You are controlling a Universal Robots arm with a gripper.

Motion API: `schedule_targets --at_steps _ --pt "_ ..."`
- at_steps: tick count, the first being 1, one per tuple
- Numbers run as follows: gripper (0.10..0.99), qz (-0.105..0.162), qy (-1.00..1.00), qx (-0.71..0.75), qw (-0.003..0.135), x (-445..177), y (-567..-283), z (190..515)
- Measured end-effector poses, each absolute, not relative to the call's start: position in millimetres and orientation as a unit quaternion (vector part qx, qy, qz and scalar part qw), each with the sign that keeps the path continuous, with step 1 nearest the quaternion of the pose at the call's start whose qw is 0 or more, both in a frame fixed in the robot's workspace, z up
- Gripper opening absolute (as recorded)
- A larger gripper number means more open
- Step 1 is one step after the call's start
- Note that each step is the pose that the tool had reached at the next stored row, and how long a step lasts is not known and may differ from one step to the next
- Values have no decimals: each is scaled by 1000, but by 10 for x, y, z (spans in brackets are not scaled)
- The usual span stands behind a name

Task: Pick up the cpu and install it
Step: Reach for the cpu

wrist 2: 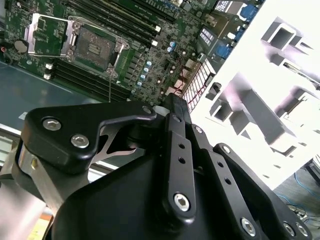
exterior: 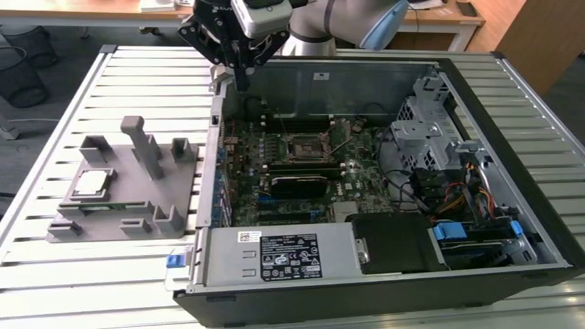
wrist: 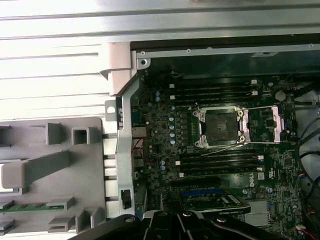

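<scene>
Currently, in the exterior view, I am hovering my pincer [exterior: 244,79] above the case [exterior: 366,63] rim, well apart from the cpu [exterior: 92,184]. It is lying flat in the fixture [exterior: 92,229] on that view's left, presumably for easy picking. In the second wrist view the socket [wrist 2: 95,47] is standing open — likely awaiting it. In the first wrist view it is showing likewise — my pincer is pressed together.

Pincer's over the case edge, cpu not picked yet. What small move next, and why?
Probably shift the pincer toward the exterior view's left, to above the grey fixture. The cpu lies there, silvery top up, and the pincer hangs over the case's back corner, well apart from it. The socket stands open and empty.
</scene>
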State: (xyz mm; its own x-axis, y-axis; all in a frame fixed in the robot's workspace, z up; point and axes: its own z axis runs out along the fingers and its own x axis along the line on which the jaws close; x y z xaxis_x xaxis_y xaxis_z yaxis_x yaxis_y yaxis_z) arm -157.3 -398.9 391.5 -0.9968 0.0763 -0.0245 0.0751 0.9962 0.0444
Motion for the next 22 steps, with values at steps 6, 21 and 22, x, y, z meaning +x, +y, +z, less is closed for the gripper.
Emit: schedule_targets --at_steps 6,21,22 --pt "106 22 999 38 13 -1599 -3989 3913" --pt "106 22 999 38 13 -1669 -3989 3909" --pt "106 22 999 38 13 -1673 -3989 3909"
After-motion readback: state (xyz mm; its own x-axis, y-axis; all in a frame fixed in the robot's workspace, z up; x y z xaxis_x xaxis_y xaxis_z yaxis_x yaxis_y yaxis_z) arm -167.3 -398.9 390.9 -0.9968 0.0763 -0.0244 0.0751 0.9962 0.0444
